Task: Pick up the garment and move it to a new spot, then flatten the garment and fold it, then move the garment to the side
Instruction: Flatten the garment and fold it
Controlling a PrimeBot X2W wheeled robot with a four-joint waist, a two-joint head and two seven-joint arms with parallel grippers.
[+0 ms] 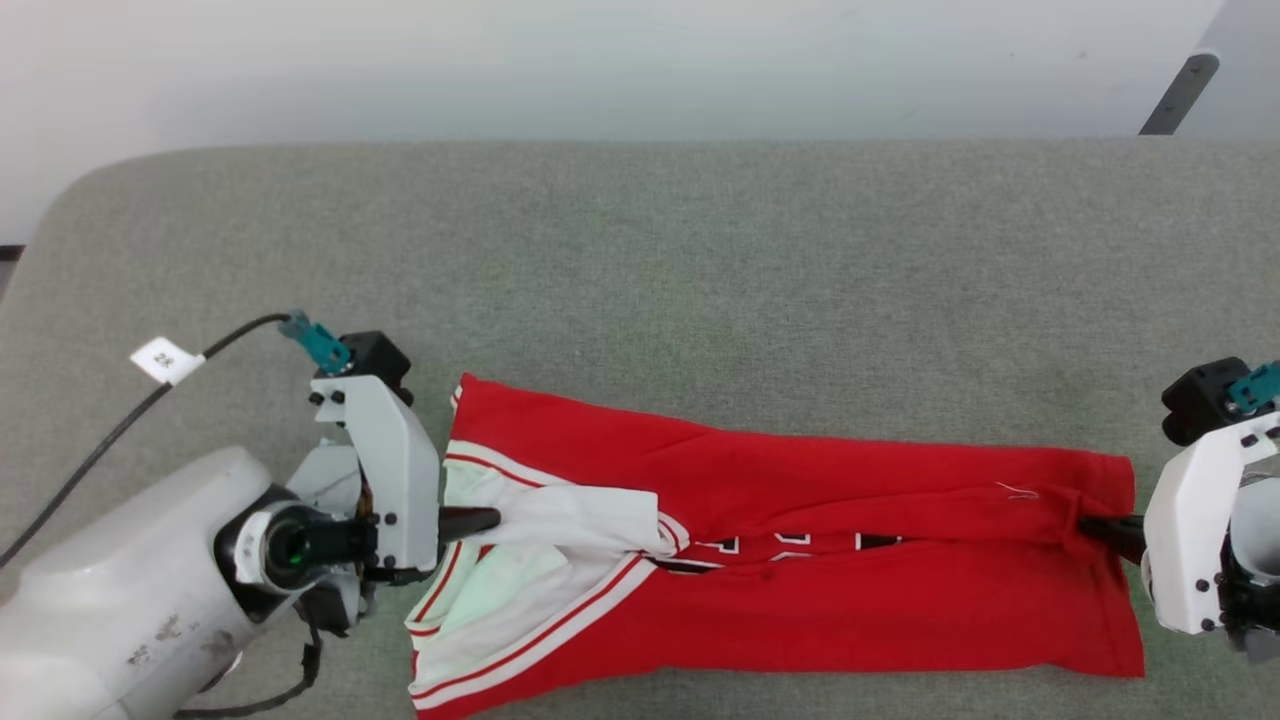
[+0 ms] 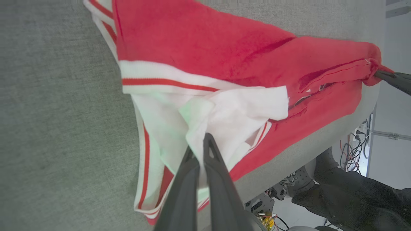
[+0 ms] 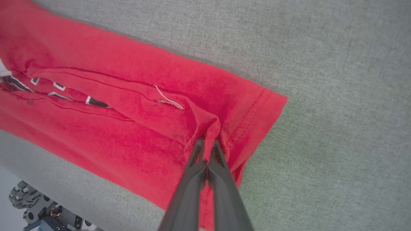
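Grey cloth surface under a pale wall. Lying on it, close to the near edge: red jersey, folded in along its length into one long strip. Long way running side to side in the head view, with the neck and white sleeve end toward the left and the bottom hem toward the right. Dark letters with white edges peeking out of the fold down the middle, too hidden to read. Small white tag by the left arm, two dark marks on it, maybe "2X", not clear enough to be sure. Left tool clamped on the white sleeve cloth, fingers close together with cloth pinched between the tips. Right tool clamped on a bunched bit of the red hem, fingers pressed together. Cloth pulled up a little at both pinched spots, flat on the surface elsewhere.
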